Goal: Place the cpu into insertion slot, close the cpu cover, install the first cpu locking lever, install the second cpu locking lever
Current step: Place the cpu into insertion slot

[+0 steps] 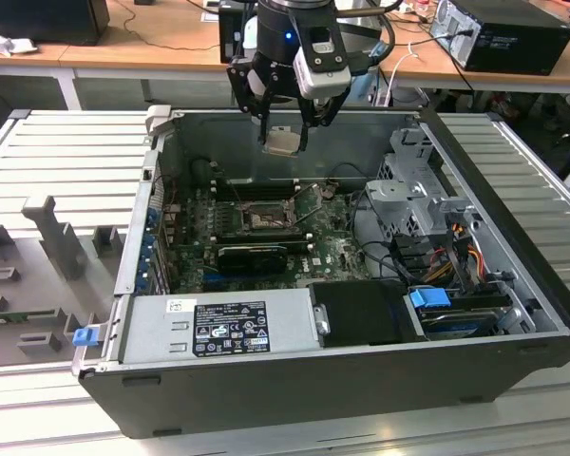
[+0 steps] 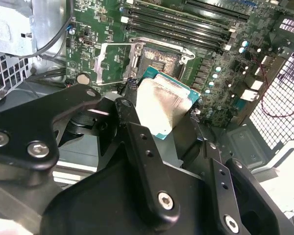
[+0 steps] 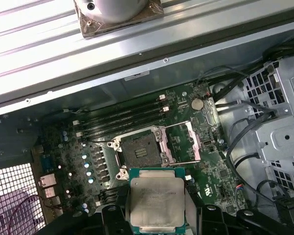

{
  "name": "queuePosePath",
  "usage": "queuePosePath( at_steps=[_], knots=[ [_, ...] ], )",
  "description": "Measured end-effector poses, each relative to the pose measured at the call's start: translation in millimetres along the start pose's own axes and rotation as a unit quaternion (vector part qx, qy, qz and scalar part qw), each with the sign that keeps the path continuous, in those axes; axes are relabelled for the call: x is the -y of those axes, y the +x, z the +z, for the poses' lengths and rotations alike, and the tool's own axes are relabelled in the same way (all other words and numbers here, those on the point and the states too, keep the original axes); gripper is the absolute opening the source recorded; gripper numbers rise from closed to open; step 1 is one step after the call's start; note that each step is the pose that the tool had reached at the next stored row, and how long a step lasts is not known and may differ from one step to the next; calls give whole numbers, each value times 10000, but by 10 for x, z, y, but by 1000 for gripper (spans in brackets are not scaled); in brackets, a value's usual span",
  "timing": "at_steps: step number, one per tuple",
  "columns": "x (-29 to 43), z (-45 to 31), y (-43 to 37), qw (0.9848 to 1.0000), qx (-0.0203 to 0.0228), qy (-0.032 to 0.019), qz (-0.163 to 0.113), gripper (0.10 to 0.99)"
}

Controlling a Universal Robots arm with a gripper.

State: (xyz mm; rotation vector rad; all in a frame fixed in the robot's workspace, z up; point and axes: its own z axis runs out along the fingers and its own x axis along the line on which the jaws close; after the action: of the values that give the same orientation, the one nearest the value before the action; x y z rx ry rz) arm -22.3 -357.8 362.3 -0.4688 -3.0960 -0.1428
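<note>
Ribbed surface [image 1: 66, 152], open computer case [image 1: 266, 385]; tool [image 1: 284, 141] clamps cpu [image 1: 282, 145] well above insertion slot [image 1: 263, 219]; white label [image 1: 230, 329] illegible.

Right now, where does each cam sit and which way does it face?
Exterior view: off the arm, looking down into the open computer case; pincer holds the cpu above it.
First wrist view: on the arm, looking past the cpu at the insertion slot; pincer fingers flank it.
Second wrist view: on the arm, same target, another angle; black pincer links in front.
Both wrist views share cpu, empty slot, open cpu cover.
</note>
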Motion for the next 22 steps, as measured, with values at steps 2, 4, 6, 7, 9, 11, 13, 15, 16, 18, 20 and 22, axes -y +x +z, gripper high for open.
queuePosePath(
  at_steps=[2,4,6,7,9,11,13,15,16,18,20,22],
  knots=[
    [0,0,0,10000,3,-1,34,533],
    [0,0,0,10000,6,-1,67,533],
    [0,0,0,9999,12,-2,130,533],
    [0,0,0,9999,14,-3,162,533],
    [0,0,0,9998,19,-4,211,533],
    [0,0,0,9997,23,-5,258,533],
    [0,0,0,9996,27,-6,298,533],
    [0,0,0,9993,34,-8,385,533],
    [0,0,0,9991,38,-9,430,533],
    [0,0,0,9988,44,-10,492,533],
    [0,0,0,9987,46,-10,510,533],
    [0,0,0,9986,48,-11,530,533]
  ],
)
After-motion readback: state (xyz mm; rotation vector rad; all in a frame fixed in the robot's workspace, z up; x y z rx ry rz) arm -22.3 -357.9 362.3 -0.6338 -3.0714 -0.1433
